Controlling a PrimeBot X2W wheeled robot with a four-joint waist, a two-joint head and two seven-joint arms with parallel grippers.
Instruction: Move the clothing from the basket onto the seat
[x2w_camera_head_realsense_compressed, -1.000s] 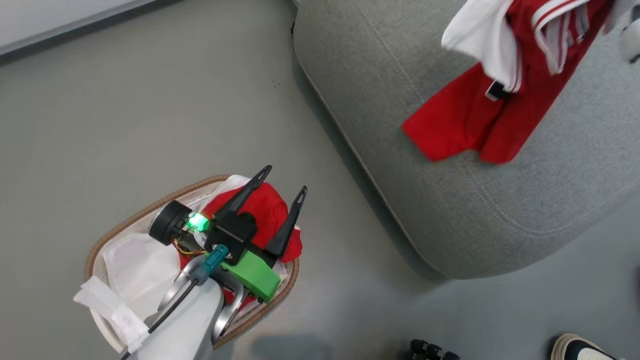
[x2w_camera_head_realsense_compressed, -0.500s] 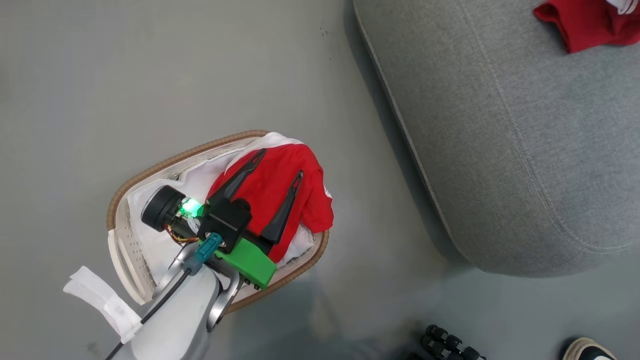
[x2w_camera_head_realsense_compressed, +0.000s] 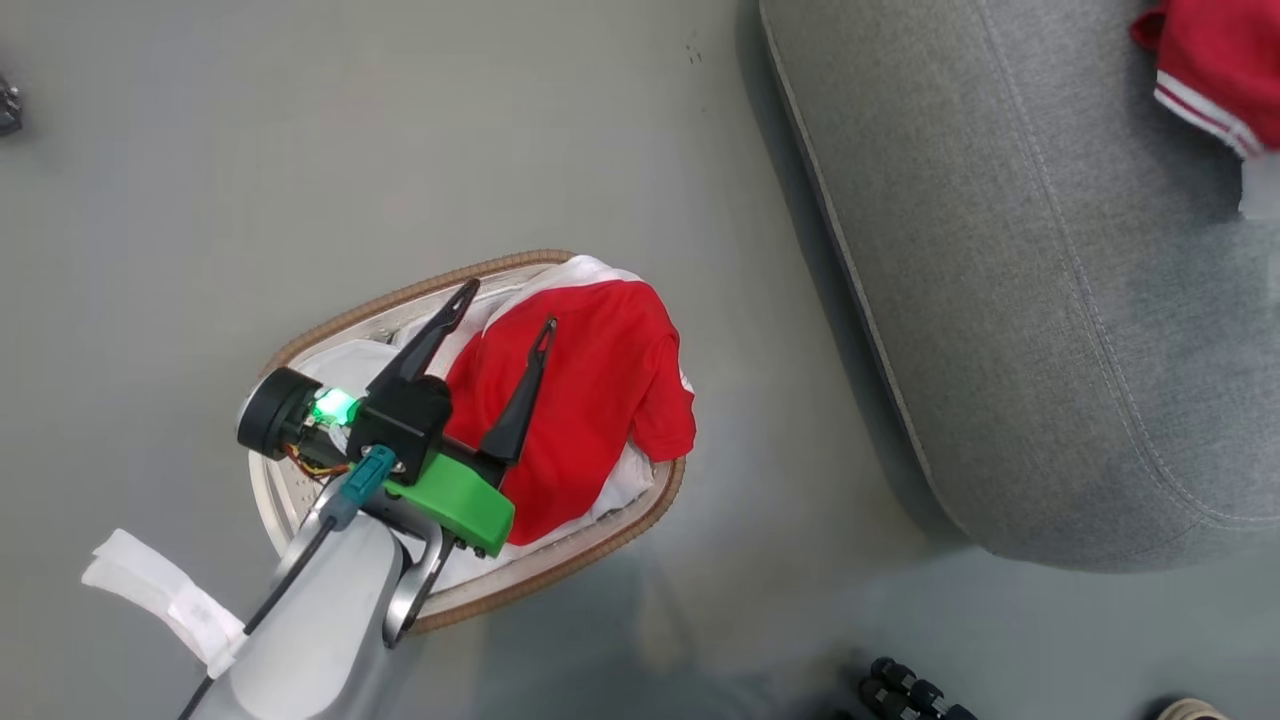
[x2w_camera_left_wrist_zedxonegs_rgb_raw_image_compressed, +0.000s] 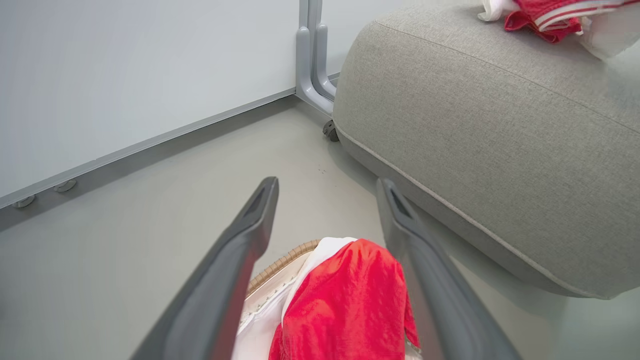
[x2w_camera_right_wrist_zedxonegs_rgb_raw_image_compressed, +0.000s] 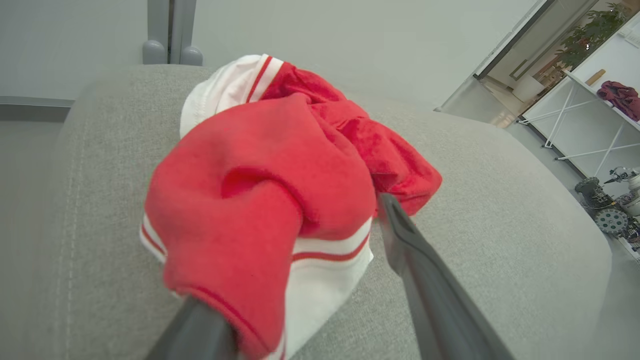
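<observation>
Left claw (x2w_camera_head_realsense_compressed: 509, 304) had shifted leftward over the basket (x2w_camera_head_realsense_compressed: 400, 298), spread wide, red shirt (x2w_camera_head_realsense_compressed: 600, 400) ungrasped; right claw (x2w_camera_right_wrist_zedxonegs_rgb_raw_image_compressed: 327, 200), also wide, flanked a jersey (x2w_camera_right_wrist_zedxonegs_rgb_raw_image_compressed: 260, 165) on the seat (x2w_camera_head_realsense_compressed: 1000, 300).

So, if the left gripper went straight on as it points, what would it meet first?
Probably the floor just beyond the basket rim, short of the seat; the left gripper seems above the red garment, depth unclear.

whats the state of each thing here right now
basket, on the floor, holding the red shirt
red shirt, heaped in the basket, ungripped
left gripper, open over the red shirt
right gripper, open, fingers astride the red and white garment
red and white garment, crumpled on the seat
</observation>
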